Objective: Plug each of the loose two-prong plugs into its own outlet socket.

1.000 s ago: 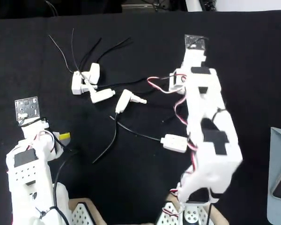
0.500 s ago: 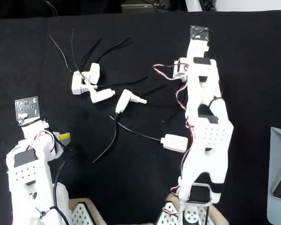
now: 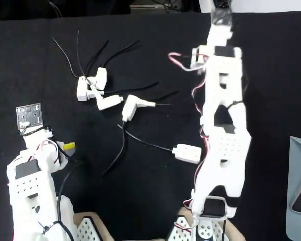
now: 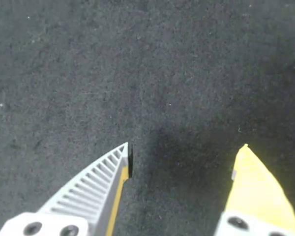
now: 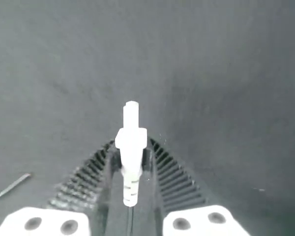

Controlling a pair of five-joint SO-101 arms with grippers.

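My right gripper (image 5: 131, 147) is shut on a small white plug (image 5: 131, 132), whose tip sticks out past the fingers above the black cloth. From above, that arm is stretched to the table's far edge, with its gripper (image 3: 220, 22) short of it. Several white plug and socket pieces with black wires lie at centre left: a cluster (image 3: 90, 84), one piece (image 3: 109, 102), another (image 3: 131, 107), and a white block (image 3: 187, 152) beside the right arm. My left gripper (image 4: 186, 145) is open over bare cloth with nothing between its fingers; it is at the near left (image 3: 60, 145).
Thin black wires (image 3: 121, 145) trail across the middle of the black cloth. Part of a grey tray (image 3: 300, 191) shows at the right edge. The arm bases stand at the near edge.
The right arm stretched farther toward the far edge with the plug in its gripper. The white piece at the centre turned slightly. The left arm kept still.
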